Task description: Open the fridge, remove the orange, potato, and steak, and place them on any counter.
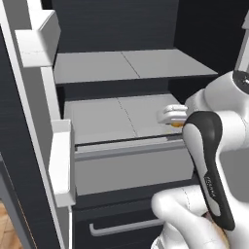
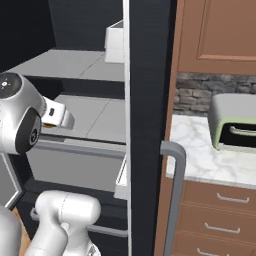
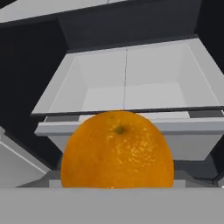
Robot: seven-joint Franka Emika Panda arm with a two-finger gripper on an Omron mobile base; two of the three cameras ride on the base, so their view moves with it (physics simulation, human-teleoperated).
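The fridge (image 1: 121,68) stands open, its light grey shelves and a pulled-out drawer (image 1: 131,165) in sight. My gripper (image 1: 175,119) is in front of the fridge, facing the middle shelf. The orange (image 3: 117,151) fills the lower middle of the hand view, close up between the jaws, and the gripper is shut on it. A sliver of the orange (image 1: 178,124) peeks out under the white hand, and it shows again as the orange (image 2: 47,126) below the gripper (image 2: 56,115). The potato and the steak are out of view. The white marble counter (image 2: 200,150) lies right of the fridge.
The open left fridge door with its white bins (image 1: 46,39) stands close on the left. The right door's edge (image 2: 147,100) with its grey handle (image 2: 175,165) separates the fridge from the counter. A grey-green appliance (image 2: 232,122) sits on the counter, with wooden drawers (image 2: 220,215) below.
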